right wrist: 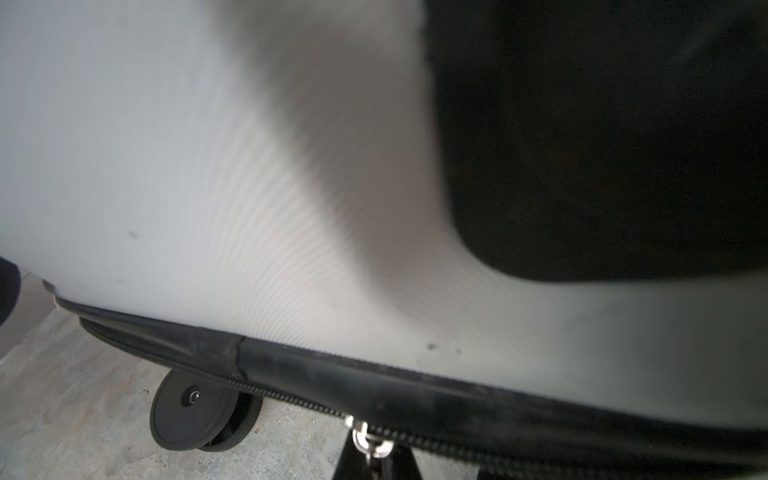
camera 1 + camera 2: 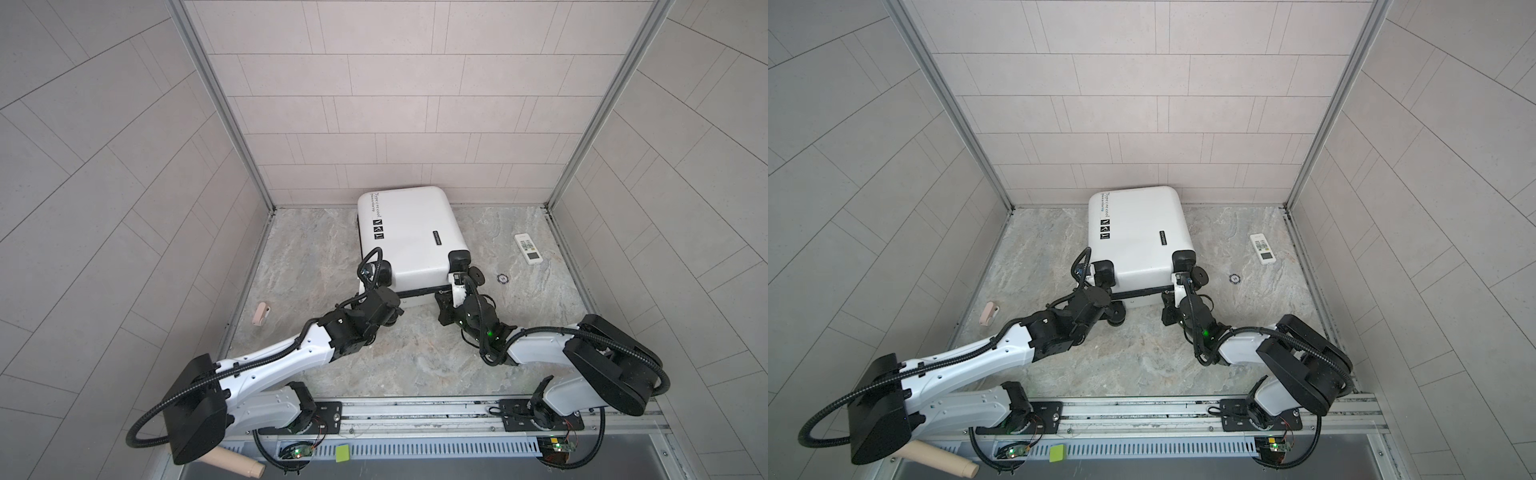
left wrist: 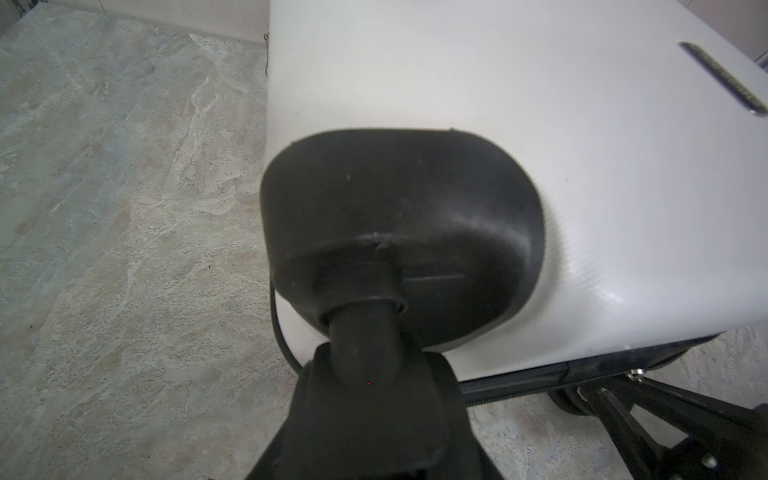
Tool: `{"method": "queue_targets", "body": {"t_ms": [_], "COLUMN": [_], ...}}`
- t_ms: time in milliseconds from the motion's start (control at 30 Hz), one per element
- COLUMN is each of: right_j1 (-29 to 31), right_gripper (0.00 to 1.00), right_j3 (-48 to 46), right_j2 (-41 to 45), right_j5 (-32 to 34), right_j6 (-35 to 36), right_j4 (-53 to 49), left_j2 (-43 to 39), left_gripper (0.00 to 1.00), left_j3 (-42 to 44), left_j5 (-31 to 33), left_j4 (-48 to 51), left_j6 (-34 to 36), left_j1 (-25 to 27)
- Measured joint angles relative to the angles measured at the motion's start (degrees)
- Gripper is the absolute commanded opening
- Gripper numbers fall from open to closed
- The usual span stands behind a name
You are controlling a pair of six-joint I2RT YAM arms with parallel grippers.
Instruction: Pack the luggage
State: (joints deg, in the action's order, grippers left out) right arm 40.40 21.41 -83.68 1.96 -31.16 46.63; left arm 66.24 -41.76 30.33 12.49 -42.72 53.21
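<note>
The white luggage (image 2: 411,232) (image 2: 1138,232) lies flat and closed at the back centre, lettered shell up, with its black zipper band (image 2: 419,291) facing me. My left gripper (image 2: 375,287) (image 2: 1100,287) is at the near left corner, shut on the caster wheel stem (image 3: 365,345) under the black wheel housing (image 3: 399,216). My right gripper (image 2: 445,297) (image 2: 1169,297) is at the near edge, by the right corner. Its fingers (image 1: 349,461) are shut on the metal zipper pull (image 1: 370,444). Another black wheel (image 1: 195,409) rests on the floor beside it.
A white remote (image 2: 528,248) and a small dark round chip (image 2: 503,277) lie on the marble floor at the right. A pink object (image 2: 261,312) lies on the floor near the left wall. A beige cylinder (image 2: 237,461) and a green block (image 2: 343,453) sit by the front rail.
</note>
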Motion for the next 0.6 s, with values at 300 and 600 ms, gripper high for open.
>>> {"method": "queue_targets", "body": {"t_ms": [300,600], "right_j1": [-0.4,-1.8], "right_gripper": [0.0,0.0], "right_j3": [0.2,-3.7], "right_j2": [-0.3,6.4], "right_j5": [-1.7,-1.7], "right_j6": [-0.9,0.1], "right_j4": [0.3,-2.1], "left_j2": [-0.2,-1.0], "left_gripper": [0.0,0.0], "left_j3": [0.0,0.1], "left_j5": [-0.1,-0.9], "left_j4": [0.0,0.2], "left_j6": [-0.1,-1.4], "left_j1": [-0.1,0.3]}}
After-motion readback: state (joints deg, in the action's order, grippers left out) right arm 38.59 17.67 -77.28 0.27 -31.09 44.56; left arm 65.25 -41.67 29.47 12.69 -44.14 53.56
